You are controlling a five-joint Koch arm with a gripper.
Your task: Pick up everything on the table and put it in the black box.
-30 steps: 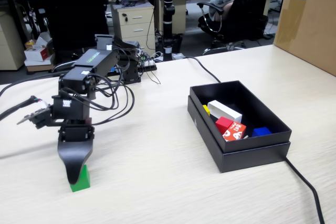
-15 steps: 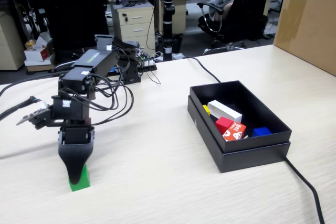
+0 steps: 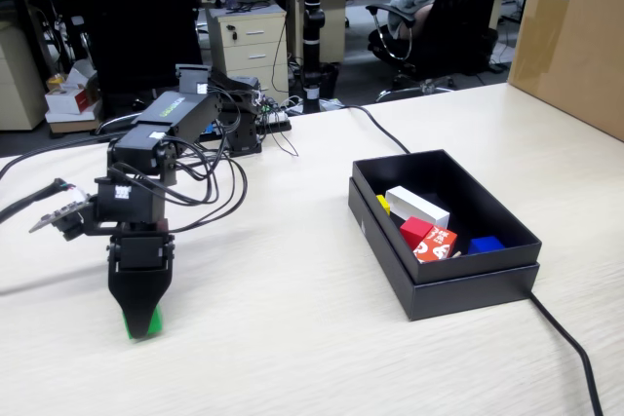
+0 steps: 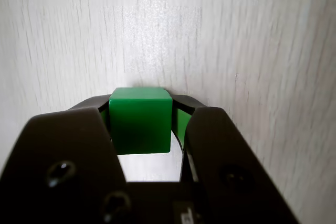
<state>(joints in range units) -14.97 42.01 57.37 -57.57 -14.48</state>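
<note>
wrist view: gripper (image 4: 140,109) closed on the green cube (image 4: 140,119), one dark jaw against each side of it, cube filling the gap. pale table (image 4: 236,35) beyond the cube, a bright patch of it visible under the cube's near edge.

fixed view, nearest first: gripper (image 3: 139,330) points straight down at the front left of the table (image 3: 292,338), black jaw covering most of the green cube (image 3: 132,326); only a thin green edge shows at the tip. cannot tell from here if the cube touches the table or is just off it. arm (image 3: 146,172) folds back up and behind to its base, loose black wires looped around it.

to the right, well apart from the gripper, the black box (image 3: 458,284) sits on the table, with a black cable (image 3: 570,353) running off its near right corner. inside it: red cube (image 3: 413,230) near the front, red-orange block (image 3: 437,244) with white marks touching it on the right, blue block (image 3: 485,244) further right, white block (image 3: 417,206) behind the red cube, yellow cube (image 3: 383,204) mostly hidden at the white block's left end.

far right: brown carton (image 3: 570,36) on the table's back edge. behind the table: drawer unit (image 3: 249,41), office chairs (image 3: 444,17), desks.
</note>
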